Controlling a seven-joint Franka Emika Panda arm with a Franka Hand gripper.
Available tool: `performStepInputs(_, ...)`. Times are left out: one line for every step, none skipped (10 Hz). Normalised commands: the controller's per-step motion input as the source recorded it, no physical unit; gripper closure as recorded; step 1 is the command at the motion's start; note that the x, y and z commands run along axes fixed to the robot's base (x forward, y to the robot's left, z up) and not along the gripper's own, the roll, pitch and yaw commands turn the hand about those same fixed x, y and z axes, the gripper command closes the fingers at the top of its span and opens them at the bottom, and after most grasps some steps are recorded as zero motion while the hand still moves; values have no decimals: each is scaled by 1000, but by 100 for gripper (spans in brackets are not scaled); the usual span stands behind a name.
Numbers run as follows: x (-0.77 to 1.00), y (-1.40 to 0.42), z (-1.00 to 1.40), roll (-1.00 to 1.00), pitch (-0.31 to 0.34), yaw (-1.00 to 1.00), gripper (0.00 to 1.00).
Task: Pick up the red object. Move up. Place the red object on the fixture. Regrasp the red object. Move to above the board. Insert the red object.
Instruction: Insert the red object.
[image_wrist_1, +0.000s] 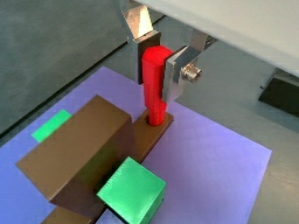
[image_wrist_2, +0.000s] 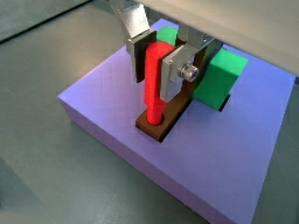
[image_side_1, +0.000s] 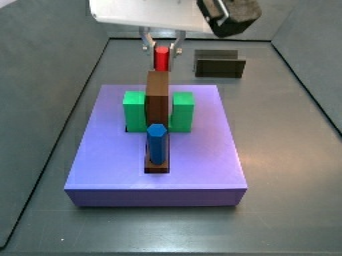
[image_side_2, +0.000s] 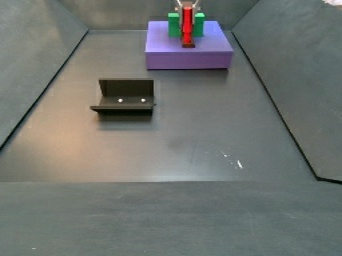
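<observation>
We find the hand (image_wrist_2: 162, 63) over the board (image_wrist_2: 105, 109), its silver fingers (image_wrist_2: 181, 70) clamped on the upper part of the red peg (image_wrist_2: 152, 83). The peg hangs upright, its lower end down in a dark brown slot (image_wrist_2: 160, 125) in the board's top; in both wrist views it looks at least partly seated, so we judge the insertion to be under way. Holding it high on the shaft keeps the fingers clear of the surface.

Close around the slot: a brown bar (image_wrist_1: 76, 157) and a green block (image_wrist_1: 131, 190) in a wrist view, another green block (image_wrist_2: 219, 77) just behind the fingers. A blue peg (image_side_1: 156, 143) stands in the same strip, nearer the board's opposite end from the red one. The bar crowds the peg's side most. The fixture (image_side_2: 123, 97) sits empty, well apart on the table (image_side_2: 187, 130).
</observation>
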Motion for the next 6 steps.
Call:
performStepInputs(0,57,-337,7,-43,0,100)
performStepInputs(0,34,-366,6,-56,0,100)
performStepInputs(-3,6,-429,30,-86,0,100)
performStepInputs(-9,0,-483,46,-100,0,100)
performStepInputs(0,0,-463,20,-81,0,100)
performStepInputs(169,-240,-180,0,0,100,100)
